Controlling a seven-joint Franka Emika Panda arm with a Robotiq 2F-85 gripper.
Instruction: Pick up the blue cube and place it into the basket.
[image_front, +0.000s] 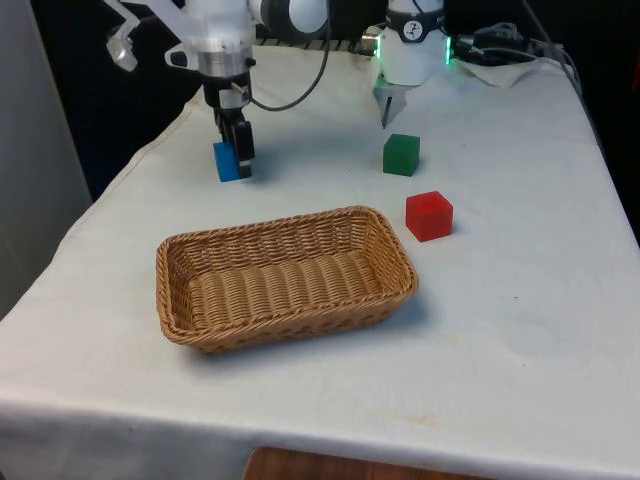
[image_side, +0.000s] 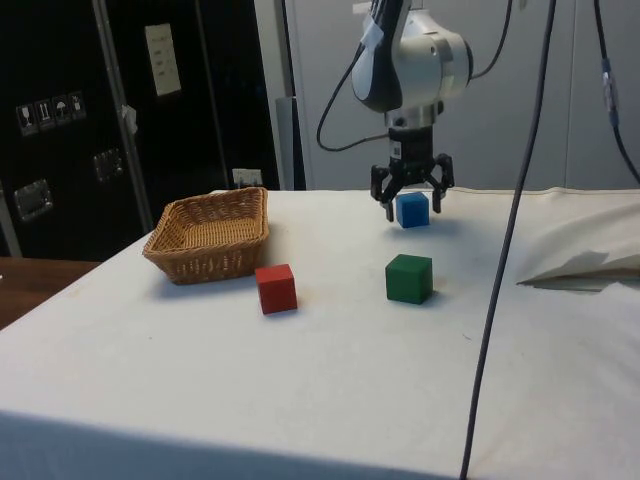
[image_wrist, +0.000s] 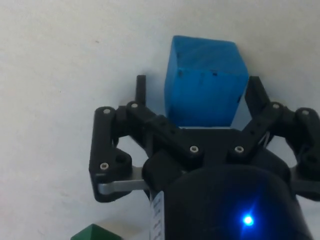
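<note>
The blue cube (image_front: 226, 162) (image_side: 412, 210) (image_wrist: 205, 80) rests on the white cloth, at the far left of the front view, behind the basket. My gripper (image_front: 240, 150) (image_side: 412, 205) (image_wrist: 197, 82) is lowered over it and open. One finger (image_wrist: 141, 87) stands off one side of the cube with a visible gap. The other finger (image_wrist: 253, 90) sits close to the opposite face. The empty wicker basket (image_front: 290, 225) (image_side: 210, 235) lies nearer the table's front, to the front view's right of the cube.
A green cube (image_front: 401, 155) (image_side: 409, 278) (image_wrist: 92, 232) and a red cube (image_front: 429, 215) (image_side: 276, 288) sit to the front view's right of the basket. Bunched cloth and cables (image_front: 510, 60) lie at the far right corner. A cable (image_side: 510, 250) hangs in the side view.
</note>
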